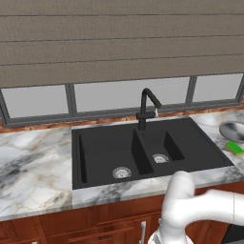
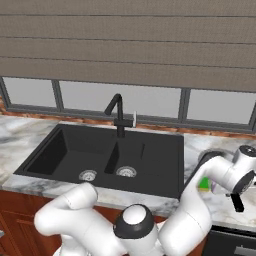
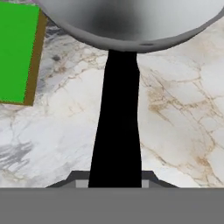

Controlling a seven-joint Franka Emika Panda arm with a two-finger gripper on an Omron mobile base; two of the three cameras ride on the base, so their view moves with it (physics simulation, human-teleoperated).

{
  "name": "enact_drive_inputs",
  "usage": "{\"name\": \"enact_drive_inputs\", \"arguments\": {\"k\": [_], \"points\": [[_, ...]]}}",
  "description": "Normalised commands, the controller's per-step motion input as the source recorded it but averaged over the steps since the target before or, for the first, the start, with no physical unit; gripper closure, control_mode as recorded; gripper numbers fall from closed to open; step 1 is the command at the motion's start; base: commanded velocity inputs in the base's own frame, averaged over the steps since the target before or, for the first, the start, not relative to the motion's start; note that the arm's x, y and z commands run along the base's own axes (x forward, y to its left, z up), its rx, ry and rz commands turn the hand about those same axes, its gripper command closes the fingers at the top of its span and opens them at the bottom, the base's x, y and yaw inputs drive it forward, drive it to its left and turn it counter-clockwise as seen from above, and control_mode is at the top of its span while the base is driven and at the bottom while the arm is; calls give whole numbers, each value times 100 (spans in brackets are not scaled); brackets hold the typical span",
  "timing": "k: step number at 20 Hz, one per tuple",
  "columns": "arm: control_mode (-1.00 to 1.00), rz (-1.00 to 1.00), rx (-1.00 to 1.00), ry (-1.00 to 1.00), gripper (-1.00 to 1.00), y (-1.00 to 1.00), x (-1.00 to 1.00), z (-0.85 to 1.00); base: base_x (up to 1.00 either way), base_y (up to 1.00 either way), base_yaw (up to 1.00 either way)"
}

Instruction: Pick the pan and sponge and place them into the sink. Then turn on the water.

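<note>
Hand view, from the left: the green sponge (image 3: 17,52) lies on the marble worktop (image 3: 175,122), just beside the pan (image 3: 131,19); the pan's black handle (image 3: 117,122) runs straight back into the claw (image 3: 116,181), which is clamped on it. Both base views add the sink (image 1: 102,152), lying left of pan and sponge.

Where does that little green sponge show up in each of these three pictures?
Left base view: the sponge lies at the far right edge, on the counter right of the sink, just below the pan.
Right base view: a green sliver beside the arm, right of the sink.
Hand view: upper left, beside the pan's black handle.
Shared landmark: the pan.
</note>
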Motion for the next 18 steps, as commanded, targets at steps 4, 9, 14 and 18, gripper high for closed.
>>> {"name": "enact_drive_inputs", "arguments": {"k": [4, 9, 14, 18], "points": [[-100, 4, -5, 0, 100, 72, -8, 23, 0, 0, 0], [-100, 3, -3, 0, 100, 66, -6, 26, 0, 0, 0], [-100, 2, 0, 0, 100, 58, 0, 31, 0, 0, 0], [-100, 2, -1, 0, 100, 66, 0, 16, 0, 0, 0]]}}
